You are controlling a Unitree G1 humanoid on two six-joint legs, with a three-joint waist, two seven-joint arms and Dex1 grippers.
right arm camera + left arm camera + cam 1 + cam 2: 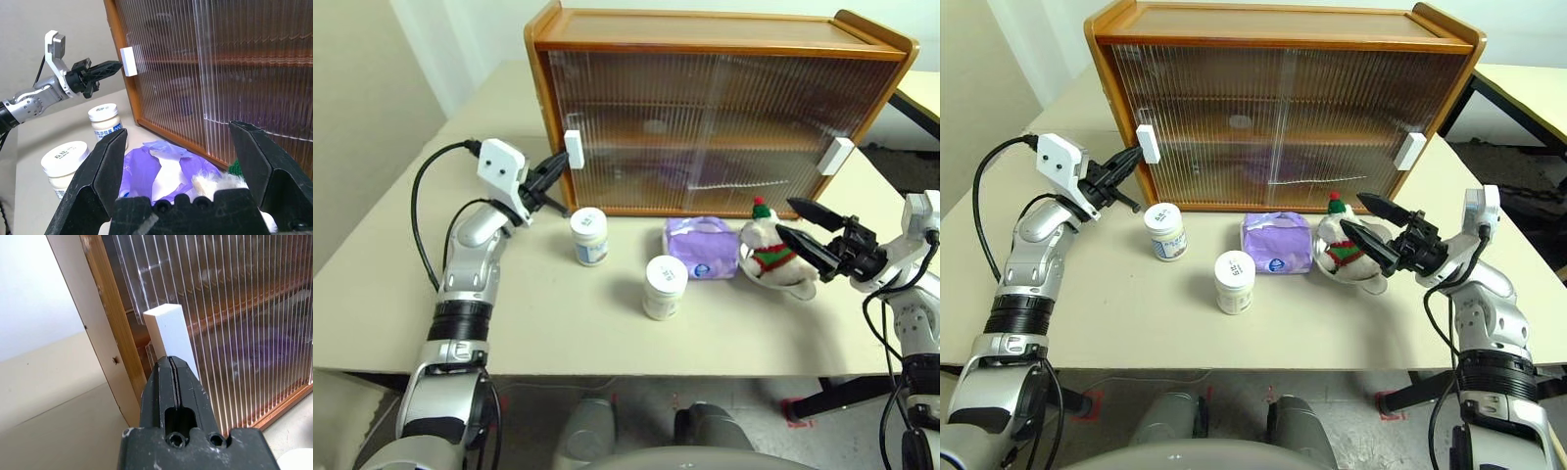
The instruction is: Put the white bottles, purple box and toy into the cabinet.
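Up close—pinched end effector (172, 363) at handle (171, 335)

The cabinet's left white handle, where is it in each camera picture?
Left eye view: left white handle on the cabinet's left edge, at the left gripper's tip.
Right eye view: same place.
Left wrist view: centre, just beyond the shut fingers.
Right wrist view: upper left.
Shared landmark: the ribbed door.

My head cameras look forward and down over the table (401, 323), cabinet (705, 39) at twelve o'clock. My left wrist camera sits close against its white handle (168, 333). My right wrist camera faces the cabinet front from farther back, sharing that handle (129, 61).
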